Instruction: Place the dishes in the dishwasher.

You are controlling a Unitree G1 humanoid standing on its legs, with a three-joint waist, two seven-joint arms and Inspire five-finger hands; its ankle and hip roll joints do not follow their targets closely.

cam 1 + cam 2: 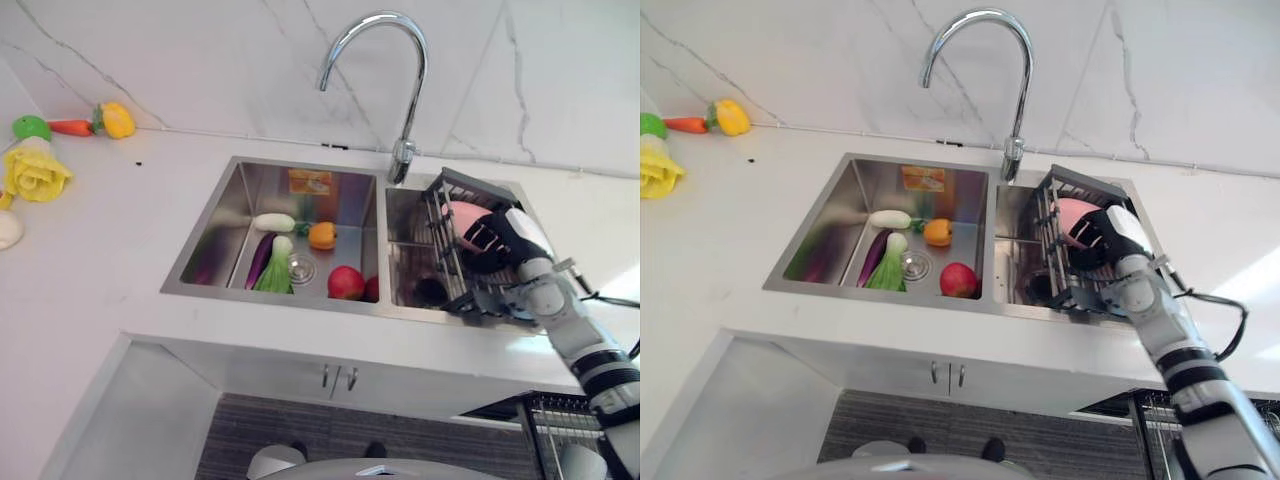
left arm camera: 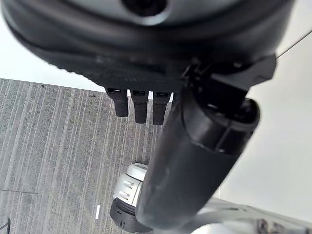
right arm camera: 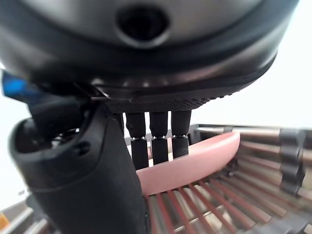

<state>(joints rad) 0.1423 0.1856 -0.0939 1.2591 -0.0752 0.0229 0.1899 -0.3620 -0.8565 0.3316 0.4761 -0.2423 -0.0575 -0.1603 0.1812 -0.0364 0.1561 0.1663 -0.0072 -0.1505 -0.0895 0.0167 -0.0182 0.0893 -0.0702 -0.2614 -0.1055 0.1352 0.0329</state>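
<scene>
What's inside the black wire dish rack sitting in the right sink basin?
The black wire dish rack holds a pink plate standing on edge, with the right hand reaching in, its fingers against the rim. The hand covers much of the plate, and the rest of the rack's contents cannot be seen.

Right hand at the sink rack

A pink dish (image 1: 462, 217) in the wire rack (image 1: 452, 190) over the right sink basin (image 1: 405, 215) is touched by the right hand (image 1: 492, 240); vegetables (image 1: 300, 258) are seen in the left basin.

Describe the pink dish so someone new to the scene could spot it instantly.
Find the double sink under the curved faucet. Its right basin holds a dark wire rack, and the pink dish stands on edge inside it, at the right hand. It is the only pink thing there.
</scene>
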